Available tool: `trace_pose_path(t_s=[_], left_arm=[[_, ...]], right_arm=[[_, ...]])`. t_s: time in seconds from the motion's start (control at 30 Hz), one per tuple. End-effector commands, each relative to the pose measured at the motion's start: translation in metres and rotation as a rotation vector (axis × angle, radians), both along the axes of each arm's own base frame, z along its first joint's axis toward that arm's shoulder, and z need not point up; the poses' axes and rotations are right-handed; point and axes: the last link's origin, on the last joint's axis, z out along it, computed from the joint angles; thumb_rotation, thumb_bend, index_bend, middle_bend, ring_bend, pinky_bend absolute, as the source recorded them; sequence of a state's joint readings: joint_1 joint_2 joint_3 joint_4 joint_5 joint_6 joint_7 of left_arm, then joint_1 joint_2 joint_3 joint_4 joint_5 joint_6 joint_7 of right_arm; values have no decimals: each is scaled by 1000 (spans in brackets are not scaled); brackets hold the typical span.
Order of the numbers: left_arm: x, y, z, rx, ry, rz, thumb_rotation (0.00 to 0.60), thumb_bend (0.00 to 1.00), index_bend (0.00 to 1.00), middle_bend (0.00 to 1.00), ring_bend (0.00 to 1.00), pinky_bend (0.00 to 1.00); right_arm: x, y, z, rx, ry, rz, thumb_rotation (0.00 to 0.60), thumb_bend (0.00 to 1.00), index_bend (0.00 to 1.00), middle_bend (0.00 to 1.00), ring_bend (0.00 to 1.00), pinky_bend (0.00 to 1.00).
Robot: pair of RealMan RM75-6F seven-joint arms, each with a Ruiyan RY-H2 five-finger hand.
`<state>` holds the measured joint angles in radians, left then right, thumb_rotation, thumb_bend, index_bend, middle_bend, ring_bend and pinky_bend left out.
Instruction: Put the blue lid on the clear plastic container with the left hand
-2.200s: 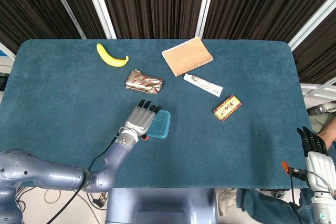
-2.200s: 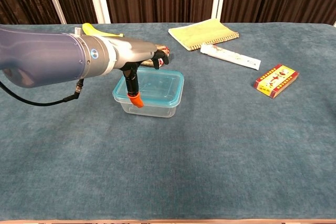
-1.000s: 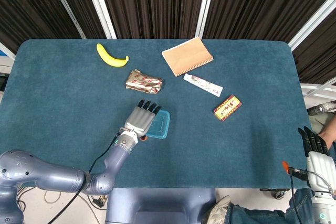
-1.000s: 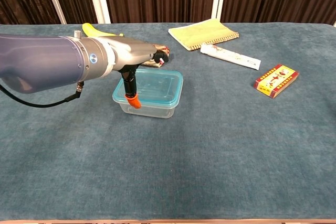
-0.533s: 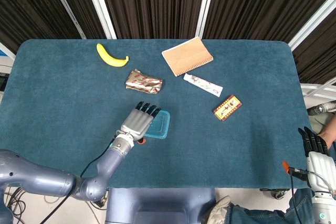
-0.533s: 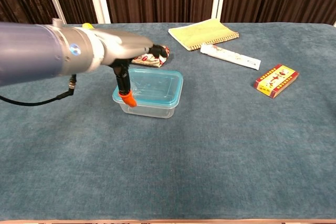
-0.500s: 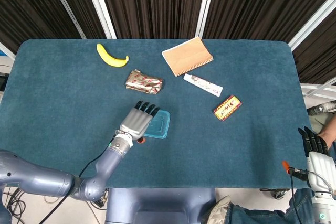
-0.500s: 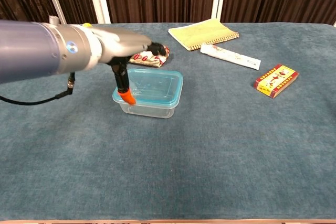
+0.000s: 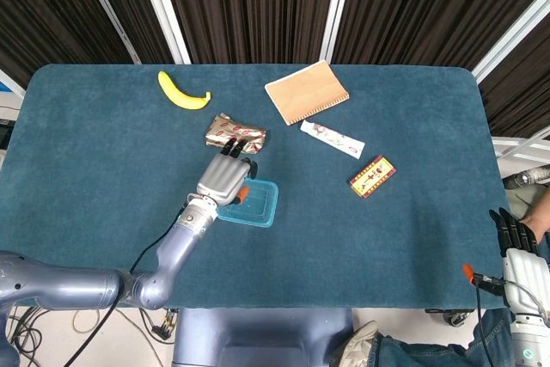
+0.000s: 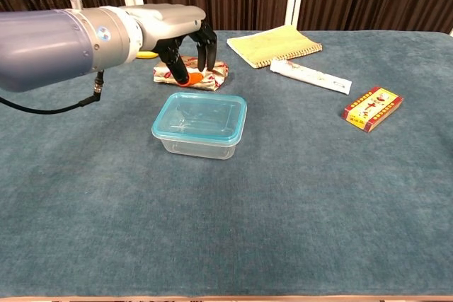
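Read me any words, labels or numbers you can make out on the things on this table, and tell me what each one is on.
No text can be read in either view.
Red and yellow box: has print, too small to read.
White tube: small markings, blurred.
Red patterned wrapper: a pattern, no readable words.
Notebook, banana, blue lid: no print visible.

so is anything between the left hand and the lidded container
Nothing visible. The left hand hangs open above and behind the clear plastic container, with the blue lid already seated on it.
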<state>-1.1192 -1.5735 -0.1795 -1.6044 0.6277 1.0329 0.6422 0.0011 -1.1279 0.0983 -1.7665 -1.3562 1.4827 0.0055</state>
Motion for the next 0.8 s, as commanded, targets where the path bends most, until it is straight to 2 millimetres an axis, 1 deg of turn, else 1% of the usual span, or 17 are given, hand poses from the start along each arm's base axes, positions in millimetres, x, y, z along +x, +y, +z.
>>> trace_pose_path(t_s=[0.03, 0.2, 0.33, 0.63, 0.8], left_arm=[[1, 5, -6, -11, -4, 3, 600, 422, 496, 464, 0, 0], [2, 9, -13, -12, 10, -8, 600, 423, 546, 509, 3, 0], [3, 11, -19, -13, 19, -13, 600, 446, 557, 529, 19, 0], [7, 19, -33, -8, 66, -23, 600, 490, 568, 529, 20, 0], [14, 20, -42, -12, 74, -30, 600, 485, 563, 527, 20, 0]], right_arm=[[0, 0, 0, 0, -4, 1, 600, 268, 21, 0, 0, 0], [0, 0, 0, -1, -6, -2, 600, 268, 21, 0, 0, 0], [0, 0, 0, 0, -8, -3, 600, 268, 21, 0, 0, 0], [0, 1, 0, 3, -13, -6, 600, 268, 21, 0, 0, 0], [0, 1, 0, 2, -17, -9, 600, 268, 21, 0, 0, 0]])
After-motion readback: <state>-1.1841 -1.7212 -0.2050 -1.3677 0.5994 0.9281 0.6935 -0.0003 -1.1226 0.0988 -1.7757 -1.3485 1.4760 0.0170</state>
